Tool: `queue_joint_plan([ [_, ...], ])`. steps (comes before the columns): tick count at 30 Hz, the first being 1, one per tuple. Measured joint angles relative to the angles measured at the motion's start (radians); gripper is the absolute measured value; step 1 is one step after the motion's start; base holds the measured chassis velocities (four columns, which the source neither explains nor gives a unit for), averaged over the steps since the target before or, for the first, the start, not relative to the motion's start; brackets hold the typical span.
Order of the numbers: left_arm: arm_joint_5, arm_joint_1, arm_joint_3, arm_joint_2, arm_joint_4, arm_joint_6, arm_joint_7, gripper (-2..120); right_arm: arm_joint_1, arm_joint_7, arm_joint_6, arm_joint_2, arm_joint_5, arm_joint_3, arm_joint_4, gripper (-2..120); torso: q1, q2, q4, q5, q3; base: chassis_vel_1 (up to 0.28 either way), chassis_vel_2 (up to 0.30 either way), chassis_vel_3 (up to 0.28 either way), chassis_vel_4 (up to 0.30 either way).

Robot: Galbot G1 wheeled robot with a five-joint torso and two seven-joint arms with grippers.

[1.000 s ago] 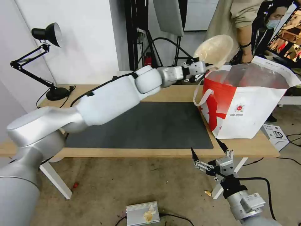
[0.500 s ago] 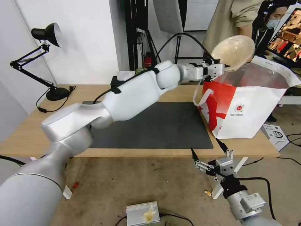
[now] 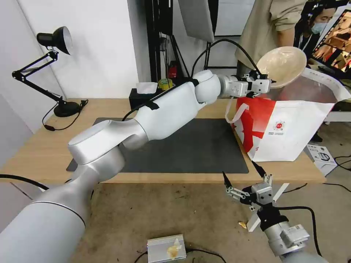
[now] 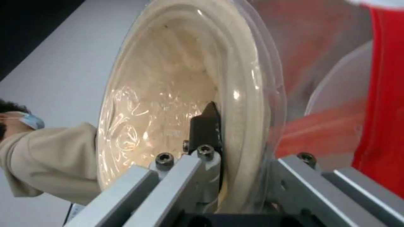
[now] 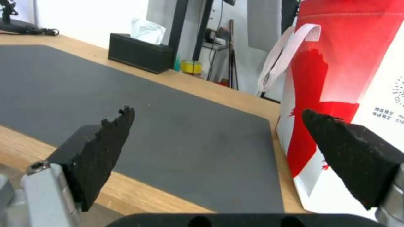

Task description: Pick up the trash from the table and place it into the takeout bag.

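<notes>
My left gripper is shut on the rim of the beige stained bowl. The bowl is tipped on edge in the air above the open mouth of the white-and-red takeout bag. That bag stands at the right end of the table. In the left wrist view one black finger presses the inside of the bowl, with the bag's red wall beside it. My right gripper is held open above the table's front edge. In the right wrist view that gripper faces the dark grey mat and the bag.
A black tissue box and a yellow tape roll sit at the table's back edge, with a desk lamp at the far left. A metal box lies on the floor in front, a white box right of the table.
My left arm has carried the bowl to the right, from beside the bag's left edge to above its opening. The right arm has not moved.
</notes>
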Motion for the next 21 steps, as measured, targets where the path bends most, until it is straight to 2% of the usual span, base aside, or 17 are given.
queue_joint_plan([
  [21,0.047,0.005,0.045,0.002,0.017,0.007,0.094,1,0.0,0.0,0.0,0.0,0.0,0.0,0.0,100,0.0,0.0,0.0,-0.0001,0.0,0.0,0.0,0.0,0.0],
])
